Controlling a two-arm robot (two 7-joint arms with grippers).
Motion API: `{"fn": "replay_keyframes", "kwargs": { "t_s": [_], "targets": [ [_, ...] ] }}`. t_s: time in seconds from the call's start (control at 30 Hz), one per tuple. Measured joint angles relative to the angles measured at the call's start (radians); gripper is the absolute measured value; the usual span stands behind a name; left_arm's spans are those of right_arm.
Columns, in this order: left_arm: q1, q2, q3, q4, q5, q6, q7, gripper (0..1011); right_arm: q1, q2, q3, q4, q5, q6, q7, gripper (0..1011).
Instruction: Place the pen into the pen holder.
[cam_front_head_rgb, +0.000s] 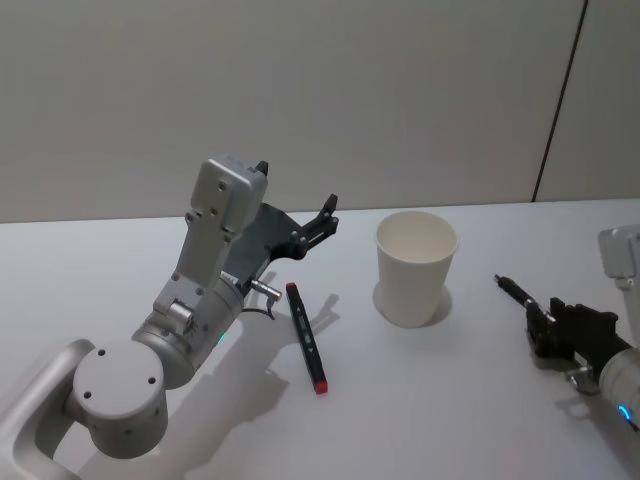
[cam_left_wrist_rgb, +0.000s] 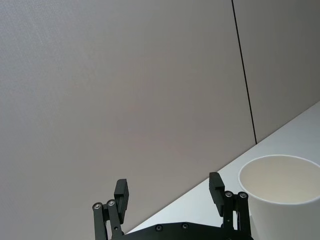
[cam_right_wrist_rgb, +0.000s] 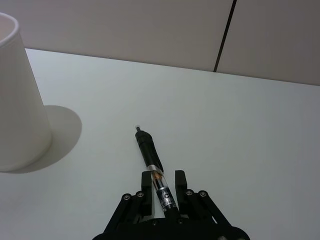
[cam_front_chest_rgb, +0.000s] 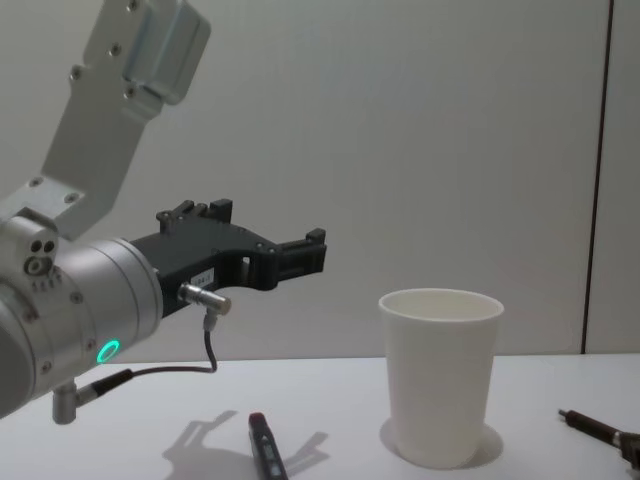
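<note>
Right side: fingers (cam_right_wrist_rgb: 145, 182) clenched on a black pen (cam_right_wrist_rgb: 150, 150), gripping its rear part. The front half sticks out ahead of the right gripper (cam_right_wrist_rgb: 162, 175), tip forward. The pen is low over the white counter (cam_front_head_rgb: 450, 420) and close to level; I cannot tell whether the tip touches the surface.

Head view: the right gripper is at about 4 o'clock from the paper cup (cam_front_head_rgb: 415, 268), near it but apart. The held pen's tip is aimed toward 10 o'clock, past the far side of the cup, with bare counter between them.

The paper cup stands upright at mid-counter, plain white, rolled rim, mouth open.

Left side: fingers (cam_left_wrist_rgb: 121, 192) released, spread wide with nothing between them. The left gripper (cam_left_wrist_rgb: 169, 192) is raised well above the counter, at about 9 o'clock from the cup and near rim height in the chest view, pointing toward the cup's side.

A black-and-red pen (cam_front_head_rgb: 306, 338) lies flat on the counter at about 8 o'clock from the cup, below the left gripper and apart from it. It runs 11 to 5 o'clock, red end at the 5 o'clock end.
</note>
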Motion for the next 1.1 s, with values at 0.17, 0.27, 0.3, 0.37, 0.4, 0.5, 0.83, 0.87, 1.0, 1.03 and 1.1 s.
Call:
{"fn": "replay_keyframes", "kwargs": {
  "t_s": [0.17,0.27,0.3,0.37,0.4,0.5,0.83,0.87,1.0,1.03,1.1],
  "targets": [
    [0.000,0.000,0.000,0.000,0.000,0.000,0.000,1001,0.000,0.000,0.001,0.001,0.001,-0.002,0.000,254],
    [0.000,0.000,0.000,0.000,0.000,0.000,0.000,1001,0.000,-0.001,0.001,0.001,0.001,-0.003,0.000,231],
    [0.000,0.000,0.000,0.000,0.000,0.000,0.000,1001,-0.001,-0.001,0.001,0.001,0.001,-0.003,-0.001,231],
    [0.000,0.000,0.000,0.000,0.000,0.000,0.000,1001,-0.001,-0.001,0.001,0.001,0.001,-0.004,-0.001,215],
    [0.000,0.000,0.000,0.000,0.000,0.000,0.000,1001,-0.001,-0.001,0.002,0.001,0.001,-0.004,-0.001,206],
    [0.000,0.000,0.000,0.000,0.000,0.000,0.000,1001,-0.001,-0.001,0.002,0.001,0.001,-0.004,-0.001,187],
    [0.000,0.000,0.000,0.000,0.000,0.000,0.000,1001,0.001,-0.004,0.007,0.008,0.008,-0.025,-0.004,136],
    [0.000,0.000,0.000,0.000,0.000,0.000,0.000,1001,0.002,-0.005,0.007,0.008,0.009,-0.029,-0.005,136],
    [0.000,0.000,0.000,0.000,0.000,0.000,0.000,1001,0.005,-0.007,0.009,0.010,0.013,-0.043,-0.007,133],
    [0.000,0.000,0.000,0.000,0.000,0.000,0.000,1001,0.006,-0.008,0.010,0.011,0.014,-0.048,-0.008,133],
    [0.000,0.000,0.000,0.000,0.000,0.000,0.000,1001,0.008,-0.009,0.011,0.012,0.015,-0.054,-0.008,134]
  ]
}}
